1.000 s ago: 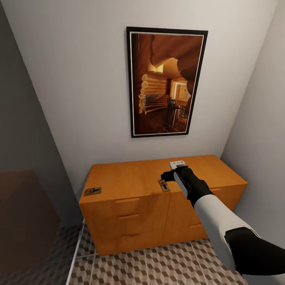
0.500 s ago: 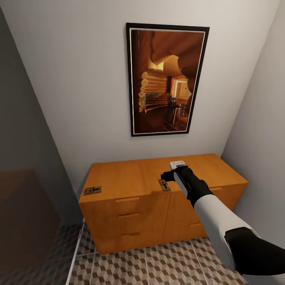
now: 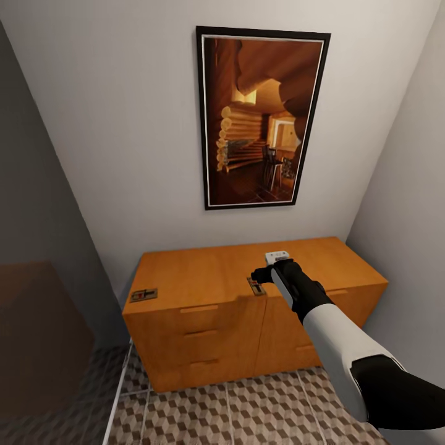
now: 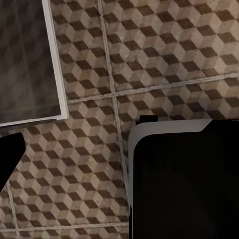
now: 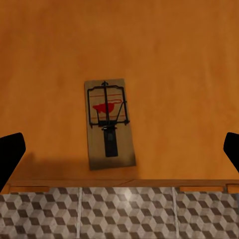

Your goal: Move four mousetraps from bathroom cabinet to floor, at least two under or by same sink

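Cabinet [image 3: 247, 309] against the wall on the bathroom floor [image 3: 247, 408], one mousetrap [image 3: 143, 295] at its top's left front corner, another mousetrap [image 3: 254, 287] near the front edge mid-top, right end effector [image 3: 258, 276] above it, picture [image 3: 262, 117] on the wall behind.

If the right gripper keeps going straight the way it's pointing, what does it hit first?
Most likely the mousetrap lying flat on the cabinet top; it sits between the open right gripper fingertips, near the front edge.

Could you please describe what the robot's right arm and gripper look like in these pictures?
The right arm has a glossy white forearm shell between black sections at elbow and wrist. The right gripper is black and blocky, with a small white box on top. In the right wrist view its fingertips show black.
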You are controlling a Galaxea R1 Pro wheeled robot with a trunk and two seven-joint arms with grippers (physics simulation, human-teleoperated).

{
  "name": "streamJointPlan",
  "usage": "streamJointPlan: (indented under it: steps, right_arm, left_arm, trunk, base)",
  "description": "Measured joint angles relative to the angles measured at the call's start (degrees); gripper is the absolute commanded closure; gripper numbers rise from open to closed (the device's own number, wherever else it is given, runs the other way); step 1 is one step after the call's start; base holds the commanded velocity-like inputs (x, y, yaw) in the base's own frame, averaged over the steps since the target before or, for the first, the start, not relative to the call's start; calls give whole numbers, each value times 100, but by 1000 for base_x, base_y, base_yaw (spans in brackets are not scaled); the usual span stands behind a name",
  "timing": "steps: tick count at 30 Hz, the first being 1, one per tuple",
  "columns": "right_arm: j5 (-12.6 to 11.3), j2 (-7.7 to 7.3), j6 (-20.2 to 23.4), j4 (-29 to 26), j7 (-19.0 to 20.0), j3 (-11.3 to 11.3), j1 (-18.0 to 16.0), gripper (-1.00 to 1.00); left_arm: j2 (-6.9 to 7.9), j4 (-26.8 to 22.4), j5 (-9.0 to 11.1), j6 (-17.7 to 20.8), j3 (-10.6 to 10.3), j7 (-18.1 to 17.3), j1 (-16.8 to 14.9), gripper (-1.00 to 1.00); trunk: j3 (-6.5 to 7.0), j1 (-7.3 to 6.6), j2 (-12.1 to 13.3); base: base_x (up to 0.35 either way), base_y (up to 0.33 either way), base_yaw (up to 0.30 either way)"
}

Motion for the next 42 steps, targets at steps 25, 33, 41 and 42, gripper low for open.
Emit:
streamJointPlan:
  steps: [25, 33, 41, 42]
  right_arm:
    - [8, 0, 0, 4, 0, 0, 0, -100]
    - [8, 0, 0, 14, 0, 0, 0, -100]
    - [8, 0, -1, 34, 0, 0, 0, -100]
    - [8, 0, 0, 34, 0, 0, 0, -100]
  left_arm:
    - [0, 0, 0, 0, 0, -5, 2, -100]
    - [0, 0, 0, 0, 0, -5, 4, -100]
    - [0, 0, 0, 0, 0, -5, 3, -100]
    - [0, 0, 0, 0, 0, -5, 2, -100]
  trunk:
    - [-183, 0, 0]
    - [-220, 0, -1]
    - [-226, -2, -1]
    - [-227, -2, -1]
  base:
    - [0, 0, 0]
    - [3, 0, 0]
    - [115, 23, 0]
    - [140, 45, 0]
